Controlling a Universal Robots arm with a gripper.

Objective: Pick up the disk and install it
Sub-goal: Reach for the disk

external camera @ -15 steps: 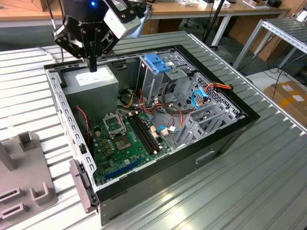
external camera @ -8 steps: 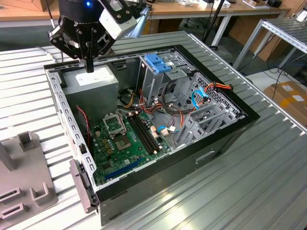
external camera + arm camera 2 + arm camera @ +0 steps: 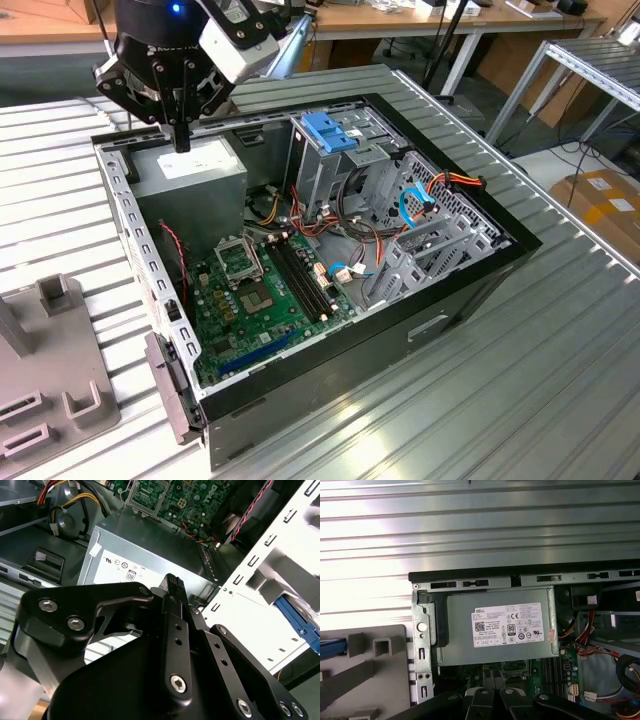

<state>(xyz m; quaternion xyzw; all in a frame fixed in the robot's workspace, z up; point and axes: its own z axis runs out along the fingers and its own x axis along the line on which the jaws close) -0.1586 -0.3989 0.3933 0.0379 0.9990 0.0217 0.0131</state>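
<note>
My gripper (image 3: 182,138) hangs shut and empty over the back left corner of the open computer case (image 3: 480,290), just above the grey power supply box (image 3: 195,172) with its white sticker (image 3: 507,625). In the second wrist view the black fingers (image 3: 172,587) are pressed together over that box (image 3: 150,562). A strip of blue plastic (image 3: 331,647) lies on the grey fixture (image 3: 375,675) beside the case, and it also shows past the case's pale wall as a blue edge (image 3: 300,622). I cannot tell whether this is the disk's rail; no labelled face shows.
Inside the case are a green motherboard (image 3: 260,290), loose cables (image 3: 345,225) and a metal drive cage holding a blue slotted bracket (image 3: 328,130). The case rests on a ribbed metal table (image 3: 520,400). The grey fixture (image 3: 50,390) sits at the exterior view's left.
</note>
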